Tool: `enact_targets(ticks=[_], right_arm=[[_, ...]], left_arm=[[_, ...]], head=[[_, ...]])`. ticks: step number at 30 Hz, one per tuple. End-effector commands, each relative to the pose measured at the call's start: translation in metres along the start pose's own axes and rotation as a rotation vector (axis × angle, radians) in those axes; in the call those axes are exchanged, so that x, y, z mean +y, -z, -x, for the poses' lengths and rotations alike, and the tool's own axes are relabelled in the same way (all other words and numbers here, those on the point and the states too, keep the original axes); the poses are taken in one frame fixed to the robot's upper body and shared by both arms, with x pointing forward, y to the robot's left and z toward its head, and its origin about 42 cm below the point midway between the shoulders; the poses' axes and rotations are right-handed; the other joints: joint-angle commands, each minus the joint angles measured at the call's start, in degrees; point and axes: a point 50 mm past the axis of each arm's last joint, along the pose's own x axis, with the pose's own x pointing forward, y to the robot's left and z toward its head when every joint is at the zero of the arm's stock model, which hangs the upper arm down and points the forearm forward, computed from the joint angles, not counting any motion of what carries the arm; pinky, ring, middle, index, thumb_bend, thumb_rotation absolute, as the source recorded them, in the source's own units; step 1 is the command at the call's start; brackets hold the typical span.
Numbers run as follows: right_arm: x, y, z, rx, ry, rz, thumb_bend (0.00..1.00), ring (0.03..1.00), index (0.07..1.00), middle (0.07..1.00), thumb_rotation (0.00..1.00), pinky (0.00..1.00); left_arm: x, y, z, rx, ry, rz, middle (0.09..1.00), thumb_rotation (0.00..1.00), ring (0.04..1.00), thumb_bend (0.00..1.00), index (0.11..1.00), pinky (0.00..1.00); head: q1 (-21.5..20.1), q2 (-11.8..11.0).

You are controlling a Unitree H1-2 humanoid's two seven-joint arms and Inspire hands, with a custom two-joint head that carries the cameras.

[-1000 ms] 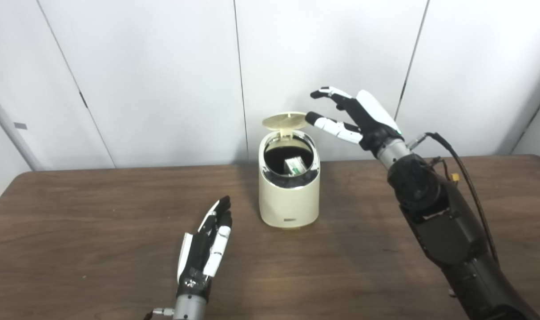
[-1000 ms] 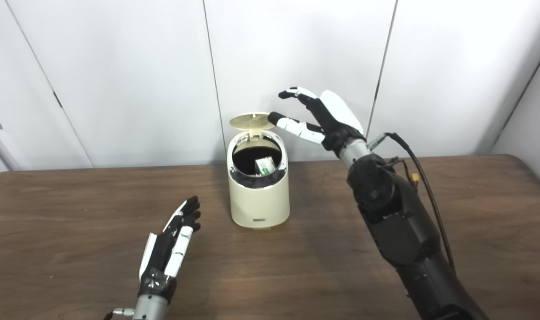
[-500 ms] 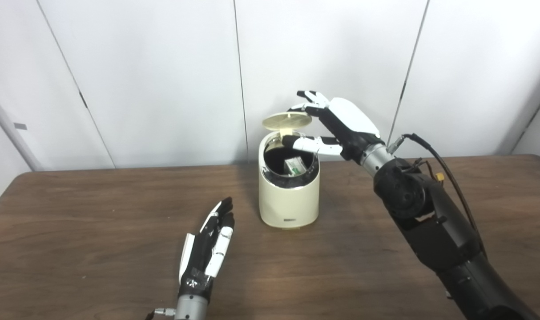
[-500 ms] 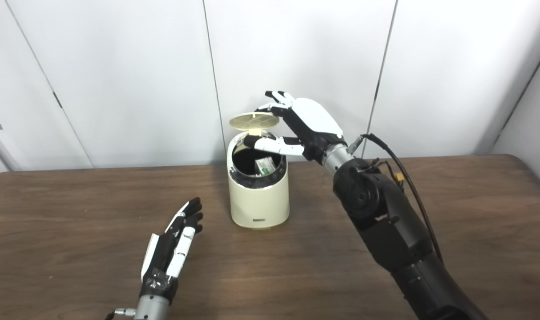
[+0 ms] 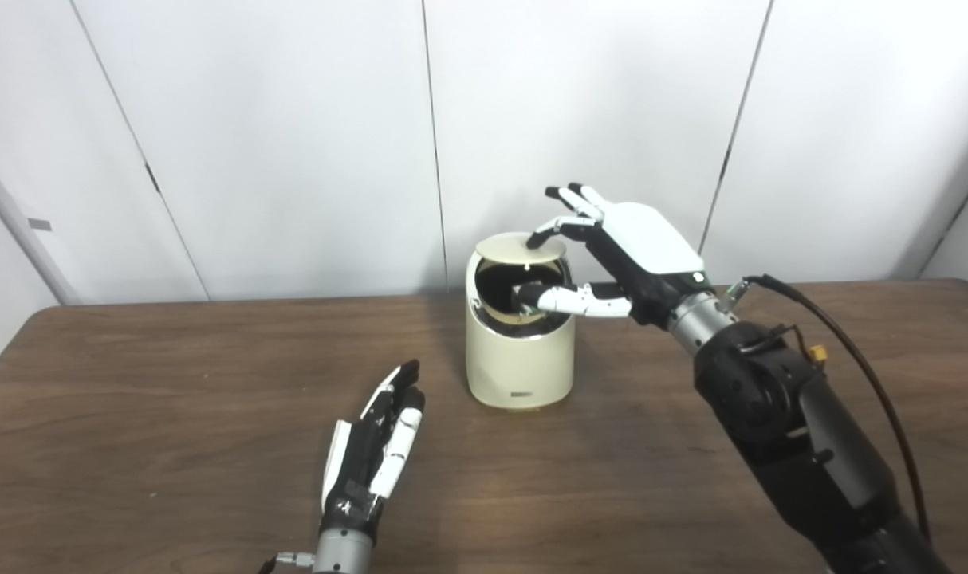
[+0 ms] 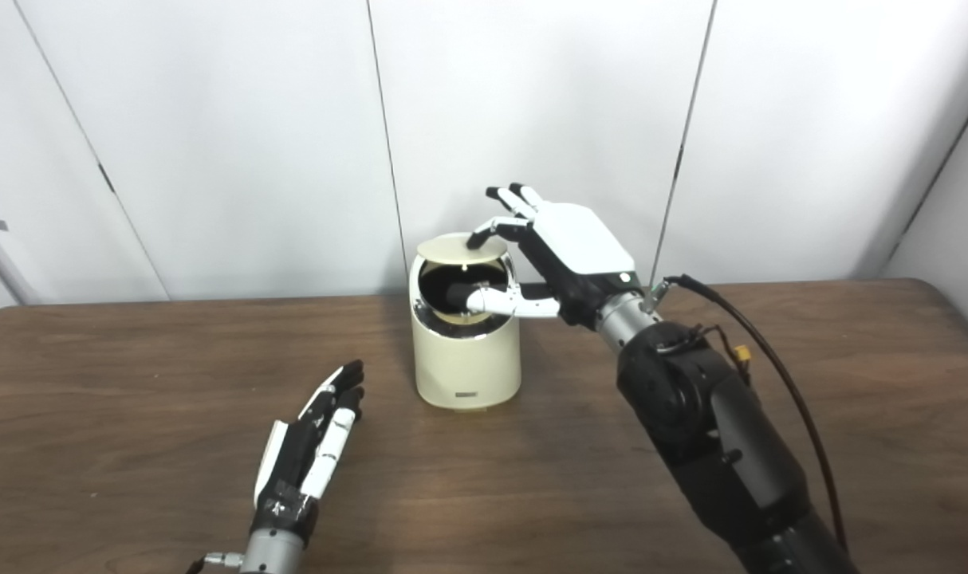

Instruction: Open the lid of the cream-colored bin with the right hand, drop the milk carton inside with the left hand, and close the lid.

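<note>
Left eye view: the cream-colored bin [image 5: 520, 351], a rounded, smooth tub with a shiny rim, stands near the far middle of the wooden table [image 5: 173, 399]. Its round lid [image 5: 521, 246] is tilted low over the dark mouth, only partly shut. The right hand [image 5: 611, 255] is spread over the bin from the right, holding nothing: fingertips [image 5: 541, 236] rest on the lid's top right edge, thumb poking across the opening beneath it. The milk carton can't be made out inside. Down at the near left, the left hand [image 6: 308, 450] is held upright and open above the grainy brown tabletop, well apart from the bin.
</note>
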Motion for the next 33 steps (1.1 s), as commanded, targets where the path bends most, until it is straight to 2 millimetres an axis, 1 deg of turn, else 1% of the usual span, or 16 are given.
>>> enact_targets(ticks=[1,8,12,18,21,22,26,29,33], right_arm=[[-0.013,-0.008,-0.001,-0.020,0.038,0.066,0.60,1.000,0.688,0.974,0.95,0.98],[-0.001,-0.012,0.003,-0.020,0.003,0.141,0.62,1.000,0.669,0.974,0.91,0.98],[0.007,-0.013,0.003,-0.021,-0.023,0.148,0.65,1.000,0.666,0.975,0.93,0.99],[0.017,-0.019,0.006,-0.041,-0.063,0.170,0.65,1.000,0.674,0.985,0.95,0.99],[0.019,-0.022,0.008,-0.052,-0.071,0.181,0.64,1.000,0.676,0.987,0.94,0.99],[0.019,-0.023,0.008,-0.054,-0.074,0.188,0.63,1.000,0.678,0.990,0.94,1.00],[0.019,-0.027,0.011,-0.059,-0.082,0.203,0.62,1.000,0.682,0.997,0.96,1.00],[0.020,-0.028,0.013,-0.056,-0.083,0.206,0.61,1.000,0.680,0.998,0.94,1.00],[0.021,-0.029,0.014,-0.046,-0.090,0.213,0.60,1.000,0.682,1.000,0.94,1.00]], left_arm=[[0.000,-0.017,-0.007,-0.070,-0.017,-0.009,0.909,0.84,0.898,0.51,0.909,0.88],[-0.001,-0.018,-0.007,-0.064,-0.025,-0.011,0.904,0.84,0.897,0.55,0.903,0.87],[-0.002,-0.019,-0.007,-0.071,-0.023,-0.011,0.903,0.84,0.897,0.53,0.902,0.87],[-0.003,-0.020,-0.008,-0.076,-0.017,0.008,0.910,0.84,0.906,0.54,0.912,0.88],[-0.003,-0.021,-0.008,-0.076,-0.018,0.014,0.914,0.83,0.912,0.55,0.915,0.89],[-0.003,-0.021,-0.008,-0.078,-0.018,0.009,0.911,0.83,0.908,0.55,0.914,0.88],[-0.004,-0.021,-0.008,-0.079,-0.017,0.010,0.907,0.83,0.904,0.55,0.920,0.88],[-0.004,-0.021,-0.008,-0.081,-0.013,0.027,0.913,0.82,0.906,0.54,0.936,0.89],[-0.003,-0.021,-0.008,-0.078,-0.012,0.026,0.913,0.82,0.905,0.55,0.942,0.89]], head=[[0.0,0.2],[0.3,0.6],[0.4,0.8],[0.7,1.1],[0.8,1.3],[0.8,1.3],[0.9,1.7],[1.0,1.9],[1.1,2.4]])
